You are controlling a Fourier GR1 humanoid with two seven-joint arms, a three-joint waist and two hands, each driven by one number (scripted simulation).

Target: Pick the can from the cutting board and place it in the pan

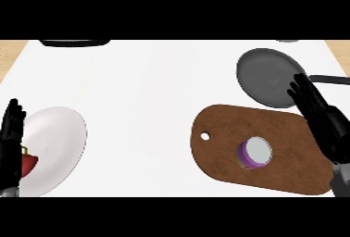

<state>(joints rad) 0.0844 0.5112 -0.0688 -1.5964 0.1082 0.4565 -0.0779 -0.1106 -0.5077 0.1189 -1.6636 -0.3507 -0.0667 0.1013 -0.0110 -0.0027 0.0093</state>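
Right hand (327,122) open over cutting board (226,134) edge; can (255,152) upright there; left hand (10,139) open; pan (266,74) beyond.

The white counter (157,92) carried a plate (58,134) at left and a brown board (226,125) at right — a grey pan (266,74) just beyond the board.

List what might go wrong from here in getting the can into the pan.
1. The right hand is open beside the can, not around it. A sideways brush might tip the upright can on the cutting board.
2. The pan lies just past the board's far edge, with its handle close to the hand's fingertips. The carry may clip the rim or handle.
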